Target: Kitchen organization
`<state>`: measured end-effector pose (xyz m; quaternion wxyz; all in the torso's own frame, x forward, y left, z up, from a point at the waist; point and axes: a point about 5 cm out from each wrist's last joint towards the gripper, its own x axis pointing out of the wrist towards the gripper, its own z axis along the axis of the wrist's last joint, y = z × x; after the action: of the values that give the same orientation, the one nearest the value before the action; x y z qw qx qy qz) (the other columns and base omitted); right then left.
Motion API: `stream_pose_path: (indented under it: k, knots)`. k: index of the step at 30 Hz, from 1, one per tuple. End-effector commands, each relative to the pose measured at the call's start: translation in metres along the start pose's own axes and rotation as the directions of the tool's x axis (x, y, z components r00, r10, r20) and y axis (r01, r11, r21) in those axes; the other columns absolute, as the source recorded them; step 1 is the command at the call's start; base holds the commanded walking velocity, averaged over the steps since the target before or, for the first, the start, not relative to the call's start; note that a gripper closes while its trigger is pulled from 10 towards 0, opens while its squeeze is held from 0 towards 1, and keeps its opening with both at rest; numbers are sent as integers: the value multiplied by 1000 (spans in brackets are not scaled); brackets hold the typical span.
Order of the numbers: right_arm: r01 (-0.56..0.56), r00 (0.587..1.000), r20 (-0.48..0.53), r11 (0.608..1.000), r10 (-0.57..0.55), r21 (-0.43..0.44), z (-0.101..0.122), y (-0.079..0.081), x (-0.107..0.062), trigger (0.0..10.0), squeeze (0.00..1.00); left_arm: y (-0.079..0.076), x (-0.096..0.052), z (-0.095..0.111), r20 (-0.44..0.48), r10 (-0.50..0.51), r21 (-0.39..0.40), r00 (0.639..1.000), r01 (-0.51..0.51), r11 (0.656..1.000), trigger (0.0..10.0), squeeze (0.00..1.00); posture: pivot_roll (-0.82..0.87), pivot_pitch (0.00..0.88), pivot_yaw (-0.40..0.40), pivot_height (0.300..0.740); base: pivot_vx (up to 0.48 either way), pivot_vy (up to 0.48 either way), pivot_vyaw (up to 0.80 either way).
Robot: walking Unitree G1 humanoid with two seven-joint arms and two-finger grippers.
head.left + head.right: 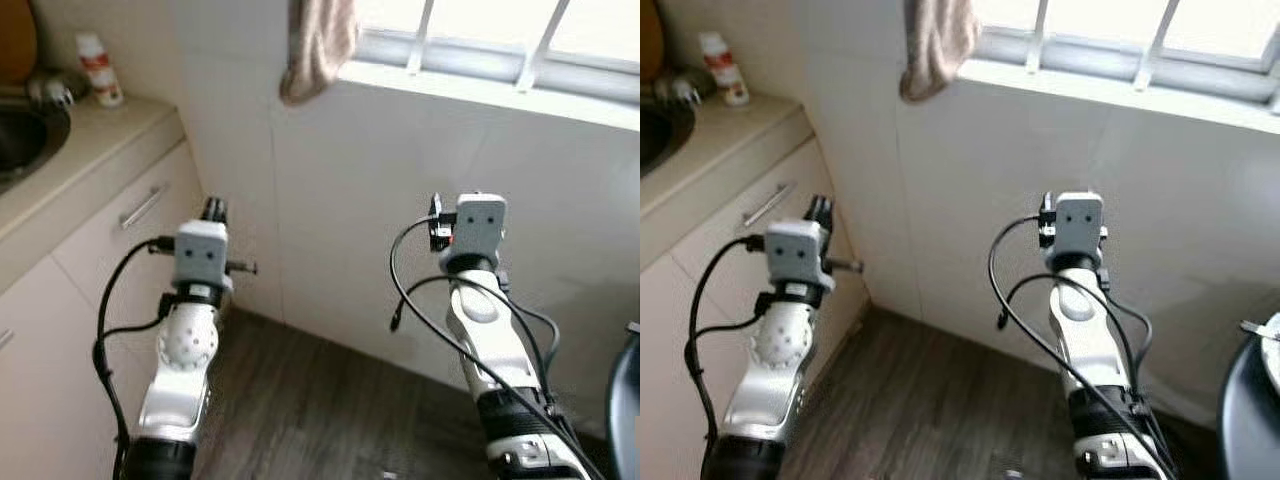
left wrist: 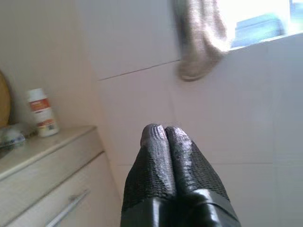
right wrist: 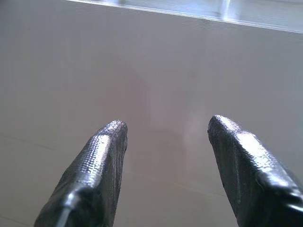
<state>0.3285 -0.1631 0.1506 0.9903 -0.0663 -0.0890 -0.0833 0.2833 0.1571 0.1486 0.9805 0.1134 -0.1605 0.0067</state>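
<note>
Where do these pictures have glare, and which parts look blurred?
In the left eye view the window is washed out white; in the left wrist view the cloth and bottle are soft; in the right wrist view the tiled wall is dim and featureless.

Left of the left gripper (image 2: 164,130), the sink (image 1: 22,140) is cut by the frame edge — the bottle (image 2: 41,112) label is unreadable.

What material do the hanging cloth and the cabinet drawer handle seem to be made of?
Cloth: looks like soft beige terry fabric, since it hangs limp in folds beside the window.
Drawer handle: probably brushed metal, a thin grey bar with a dull sheen, though coated plastic is possible.
</note>
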Motion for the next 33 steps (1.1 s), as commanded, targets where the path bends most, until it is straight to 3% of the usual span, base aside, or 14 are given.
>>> stream_pose_path:
  k: [1,11,15,22,27,33]
  knots:
    - [31,999,-16,1000,-31,1,-2,-7,1,10000,0,-6,1,4,13,-21,-8,1000,21,1000,10000,0,15,22,1,740,0,0,0]
    - [22,999,-40,1000,-23,-9,-6,-5,2,10000,0,-5,1,4,14,-11,-10,1000,12,1000,10000,0,16,23,0,740,0,-232,0]
    - [35,996,-84,999,-33,18,-12,-7,2,10000,0,-5,2,2,1,-3,-10,1000,3,1000,10000,0,16,22,0,740,0,0,-800]
    - [20,995,-93,999,-22,-28,-15,-6,1,10000,0,-5,2,0,-16,-13,-21,1000,12,1000,10000,0,15,20,3,740,0,0,-800]
    - [-6,995,-97,994,-4,-109,-18,-5,1,10000,0,-5,2,0,-14,-12,-22,1000,11,1000,10000,0,15,20,2,740,0,418,-673]
    - [-110,992,-93,960,89,-256,-22,3,0,10000,0,-6,1,1,-5,-13,-15,1000,12,1000,10000,0,16,16,0,740,0,0,-73]
